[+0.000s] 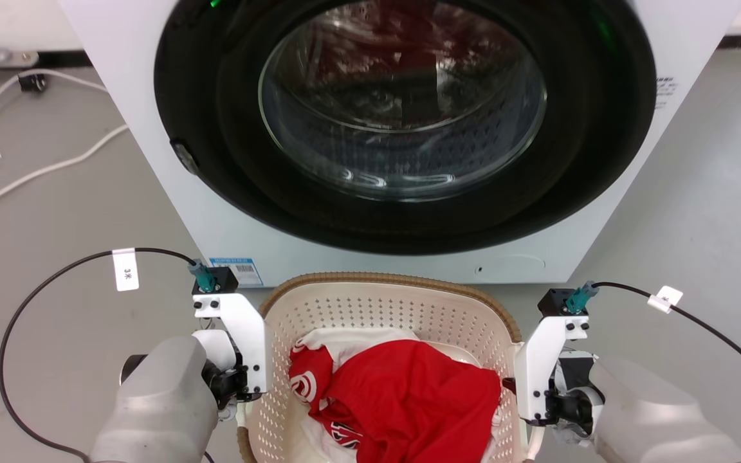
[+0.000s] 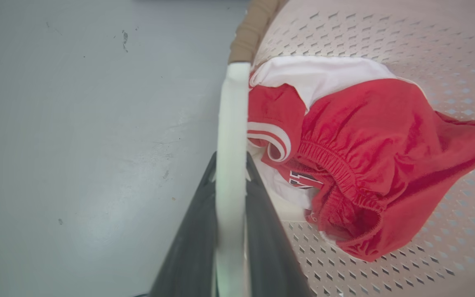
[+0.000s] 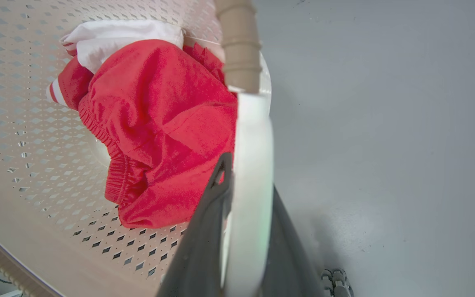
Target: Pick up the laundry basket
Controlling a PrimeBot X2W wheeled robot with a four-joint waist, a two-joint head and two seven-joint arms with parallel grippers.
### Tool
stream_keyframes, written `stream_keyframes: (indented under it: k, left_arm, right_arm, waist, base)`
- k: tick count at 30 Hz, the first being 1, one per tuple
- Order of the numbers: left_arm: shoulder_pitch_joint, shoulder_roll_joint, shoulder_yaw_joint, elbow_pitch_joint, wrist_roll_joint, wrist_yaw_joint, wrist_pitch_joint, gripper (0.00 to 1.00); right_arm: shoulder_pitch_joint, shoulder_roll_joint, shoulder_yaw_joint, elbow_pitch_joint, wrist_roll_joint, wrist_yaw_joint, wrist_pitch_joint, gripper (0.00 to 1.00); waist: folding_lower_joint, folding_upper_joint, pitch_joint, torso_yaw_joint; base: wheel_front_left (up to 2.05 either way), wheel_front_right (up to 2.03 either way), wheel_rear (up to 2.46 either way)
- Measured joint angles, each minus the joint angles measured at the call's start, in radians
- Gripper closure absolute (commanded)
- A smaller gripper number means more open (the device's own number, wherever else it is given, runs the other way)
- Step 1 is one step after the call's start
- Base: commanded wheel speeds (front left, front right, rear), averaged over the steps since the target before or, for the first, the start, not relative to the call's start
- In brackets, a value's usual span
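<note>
1. Laundry basket (image 1: pixel 383 302): cream, perforated, with a brown woven-look rim. You will find it at the bottom centre of the head view, just below the washing machine (image 1: pixel 145 161) and between your two wrists.
2. Contents: a red garment (image 1: pixel 409 399) with an elastic waistband lies over a white garment (image 1: pixel 351 337). White figures on red cloth (image 2: pixel 301 179) show in the left wrist view, but they are folded and you cannot read them.
3. Left gripper (image 2: pixel 230 159): its dark fingers are clenched on the basket's white left handle (image 2: pixel 231 123), one on each side.
4. Right gripper (image 3: pixel 250 173): it is likewise clamped on the white right handle (image 3: pixel 254 136).
5. Washing machine: white body, with a dark round door and glass window (image 1: pixel 402 96) across the top of the head view.
6. Labels: a blue-and-white sticker (image 1: pixel 238 270) sits on the machine's lower front, its print too small to read. A barcode-like sticker (image 1: pixel 664 87) at upper right is also illegible.
7. Cable tags: the white tag (image 1: pixel 126 270) on your left arm's black cable reads "3米". The small tag (image 1: pixel 664 298) on the right cable is unreadable.
8. Floor (image 1: pixel 698 193): grey, with white cords (image 1: pixel 42 170) at upper left.
</note>
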Motion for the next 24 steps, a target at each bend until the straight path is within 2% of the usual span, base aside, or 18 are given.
stream_keyframes:
  k: [11,24]
  left_arm:
    - [-0.007,-0.023,-0.017,0.012,-0.031,0.0,0.08,1.0]
    - [-0.041,-0.03,-0.035,0.02,-0.04,0.0,0.148,1.0]
  right_arm:
    - [-0.017,-0.044,0.005,-0.015,0.037,0.0,0.099,1.0]
    - [-0.052,-0.06,0.005,-0.013,0.065,0.001,0.182,1.0]
  waist:
    - [0.0,0.0,-0.1,0.001]
    - [0.0001,0.0,-0.16,0.001]
  base:
    - [0.0,0.0,0.0]
    - [0.0,0.0,0.0]
